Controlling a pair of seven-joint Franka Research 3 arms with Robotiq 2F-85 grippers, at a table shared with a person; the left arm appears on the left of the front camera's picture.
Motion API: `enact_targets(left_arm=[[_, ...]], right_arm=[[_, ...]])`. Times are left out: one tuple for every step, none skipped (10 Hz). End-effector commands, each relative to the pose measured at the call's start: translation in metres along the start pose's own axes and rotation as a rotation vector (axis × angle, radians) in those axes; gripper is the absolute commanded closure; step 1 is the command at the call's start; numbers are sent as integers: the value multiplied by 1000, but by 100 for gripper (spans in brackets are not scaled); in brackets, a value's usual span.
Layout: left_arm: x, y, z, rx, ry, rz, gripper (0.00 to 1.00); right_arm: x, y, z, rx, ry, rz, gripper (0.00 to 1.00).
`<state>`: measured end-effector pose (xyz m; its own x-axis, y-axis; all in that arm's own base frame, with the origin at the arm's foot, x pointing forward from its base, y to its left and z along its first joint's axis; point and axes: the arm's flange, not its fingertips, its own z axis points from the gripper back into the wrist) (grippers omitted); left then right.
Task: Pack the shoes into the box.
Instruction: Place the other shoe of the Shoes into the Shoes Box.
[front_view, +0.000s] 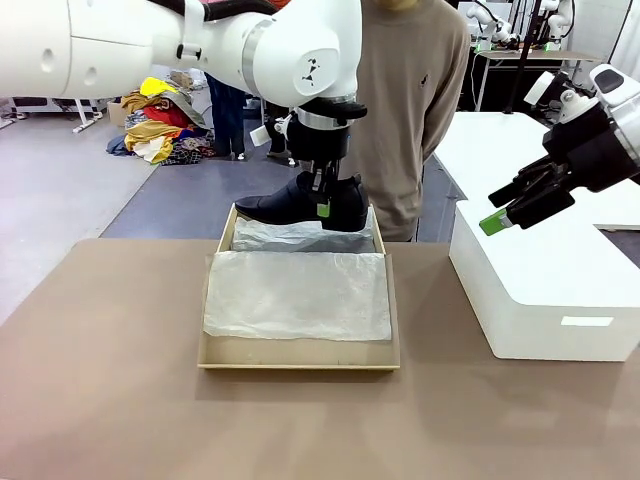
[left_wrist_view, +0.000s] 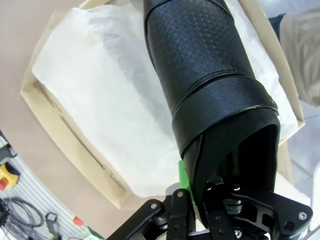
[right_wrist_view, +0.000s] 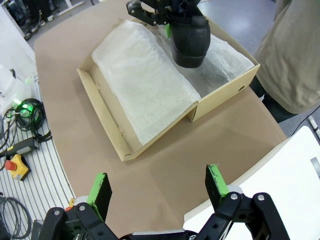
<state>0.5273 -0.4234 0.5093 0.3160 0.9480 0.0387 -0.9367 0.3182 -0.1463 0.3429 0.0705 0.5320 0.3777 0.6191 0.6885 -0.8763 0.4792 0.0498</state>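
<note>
your left gripper, jaws pinched shut on the heel collar of one black shoe, holds it over the far half of the tan box; your right gripper hangs wide open and empty beside the white box. that thin pinch could let the shoe swing, its toe snagging a side wall or the loose tissue, which may hide its mate. room is open above, tight at the far wall by the person.

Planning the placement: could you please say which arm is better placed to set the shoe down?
Left: the left pincer grips the shoe right above the box; the right pincer hangs open, away from it.
</note>
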Motion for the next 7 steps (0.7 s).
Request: enact_targets(left_arm=[[-6, -2, -2, -13, -69, 105, 100], [-8, -2, -4, -17, -76, 111, 100], [-9, -2, -7, -31, -84, 111, 100], [-9, -1, -8, -33, -96, 139, 100], [-10, 0, -11, -28, -99, 176, 100], [-9, 1, -15, -28, -90, 184, 100], [-7, 1, -19, -27, -78, 196, 100]], right_arm=[[0, -1, 0, 13, -17, 6, 0], [0, -1, 0, 13, -17, 6, 0], [0, -1, 0, 13, -17, 6, 0], [0, -1, 0, 13, -17, 6, 0], [0, -1, 0, 13, -17, 6, 0], [0, -1, 0, 13, -17, 6, 0], [0, -1, 0, 13, -17, 6, 0]])
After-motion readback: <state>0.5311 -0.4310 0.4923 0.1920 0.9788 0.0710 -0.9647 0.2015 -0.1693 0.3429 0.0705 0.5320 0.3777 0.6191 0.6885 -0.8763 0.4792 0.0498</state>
